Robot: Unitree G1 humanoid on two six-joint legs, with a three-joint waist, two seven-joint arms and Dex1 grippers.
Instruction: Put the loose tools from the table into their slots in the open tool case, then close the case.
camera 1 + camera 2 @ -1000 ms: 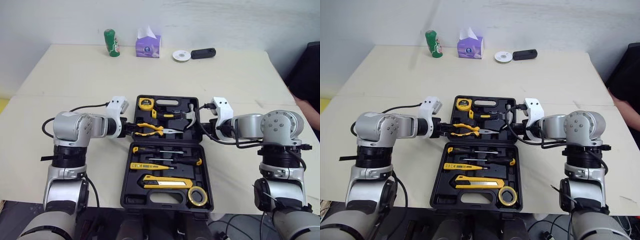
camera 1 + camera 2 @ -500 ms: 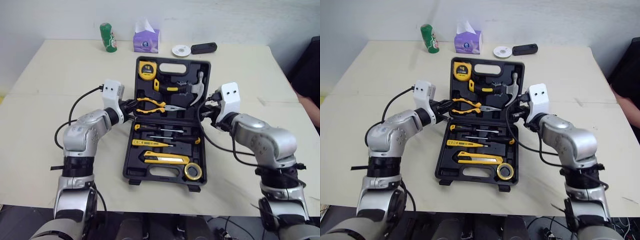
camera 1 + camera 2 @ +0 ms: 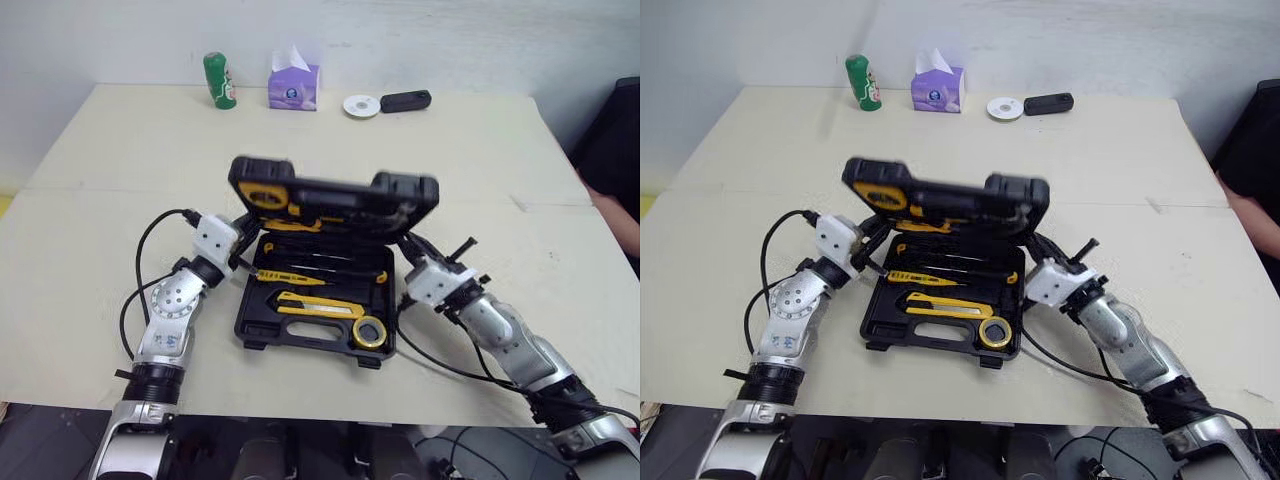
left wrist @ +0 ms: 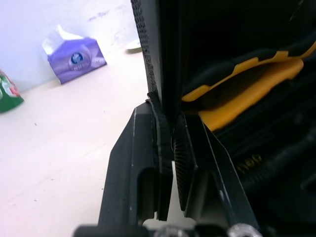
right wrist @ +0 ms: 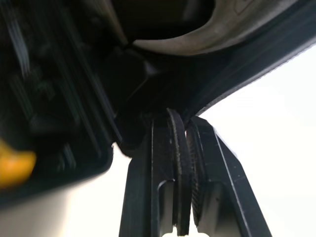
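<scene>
The black tool case (image 3: 262, 331) lies at the table's near middle with its lid (image 3: 333, 195) raised partway over the base. In the base sit a yellow utility knife (image 3: 318, 310), a yellow tape roll (image 3: 372, 333) and screwdrivers (image 3: 300, 278). The lid holds a yellow tape measure (image 3: 262, 196). My left gripper (image 3: 243, 250) is shut on the lid's left edge, seen close in the left wrist view, where the lid rim (image 4: 153, 69) runs between the two fingers. My right gripper (image 3: 409, 248) is shut on the lid's right edge, the rim (image 5: 247, 64) pinched between its ridged pads (image 5: 175, 148).
Along the table's far edge stand a green can (image 3: 220, 80), a purple tissue box (image 3: 293, 85), a white disc (image 3: 361, 105) and a black device (image 3: 405, 101). A person's hand (image 3: 622, 218) shows at the right edge. Cables trail from both wrists beside the case.
The lid has swung up from lying flat open to partway over the base, carried by both grippers. Both grippers have risen, and the head camera view has stayed much the same.
</scene>
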